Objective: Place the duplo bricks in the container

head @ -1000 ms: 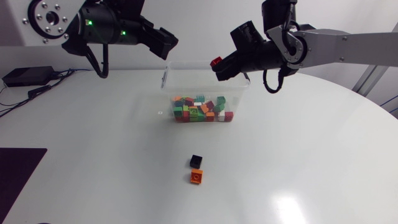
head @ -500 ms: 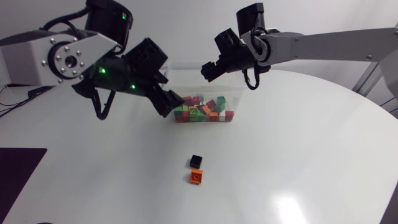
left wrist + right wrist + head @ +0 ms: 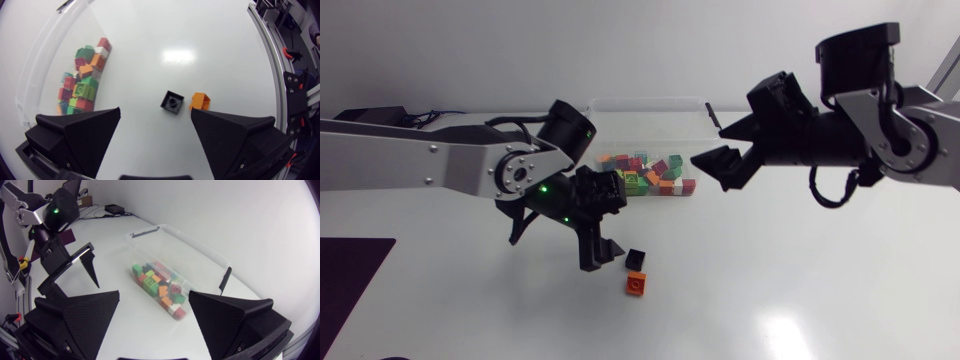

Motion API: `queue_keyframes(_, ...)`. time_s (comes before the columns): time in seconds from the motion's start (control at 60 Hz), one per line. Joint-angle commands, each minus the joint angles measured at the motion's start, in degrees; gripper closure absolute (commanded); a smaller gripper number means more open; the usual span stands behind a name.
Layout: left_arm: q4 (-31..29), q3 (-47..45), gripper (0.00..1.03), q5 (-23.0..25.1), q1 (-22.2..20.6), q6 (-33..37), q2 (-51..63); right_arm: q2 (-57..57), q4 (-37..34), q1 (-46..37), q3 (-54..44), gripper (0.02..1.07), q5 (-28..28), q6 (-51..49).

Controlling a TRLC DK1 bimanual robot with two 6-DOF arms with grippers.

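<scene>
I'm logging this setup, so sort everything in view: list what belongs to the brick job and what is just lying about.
Job: black brick, orange brick, clear container, bricks inside it, left gripper, right gripper.
Lying about: dark mat, black box with cables.

Silver-grey links on the left arm (image 3: 415,165), a round flange (image 3: 510,170) dotted with screws, green lights on the black wrist, a black cable looping beneath. The right arm (image 3: 920,140) matches: silver-grey, black joints, black cable. The left gripper (image 3: 155,112) and right gripper (image 3: 154,295) are matte black, with grainy wedge fingers (image 3: 80,135).
</scene>
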Motion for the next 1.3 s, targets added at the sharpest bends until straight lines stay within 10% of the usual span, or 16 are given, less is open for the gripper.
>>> queue_keyframes(0.0, -1.1, -0.7, 0.06, 0.6, -1.1, 3.6, 3.5, -3.9, -1.5, 0.6, -5.5, 0.07, -1.0, -2.3)
queue_keyframes(0.767, -4.6, 13.4, 0.08, 0.6, -2.7, 15.6, 21.7, -9.0, -6.8, 6.3, -21.1, 0.07, -2.9, -9.0)
queue_keyframes(1.067, -8.7, 17.0, 0.67, 0.6, -2.8, 16.1, 23.9, -3.9, -6.5, 10.2, -18.9, 0.07, -1.1, -10.3)
queue_keyframes(1.283, -11.0, 15.5, 0.79, 0.7, -2.7, 17.0, 23.8, 4.1, -3.8, 14.8, -16.3, 0.07, 1.4, -10.7)
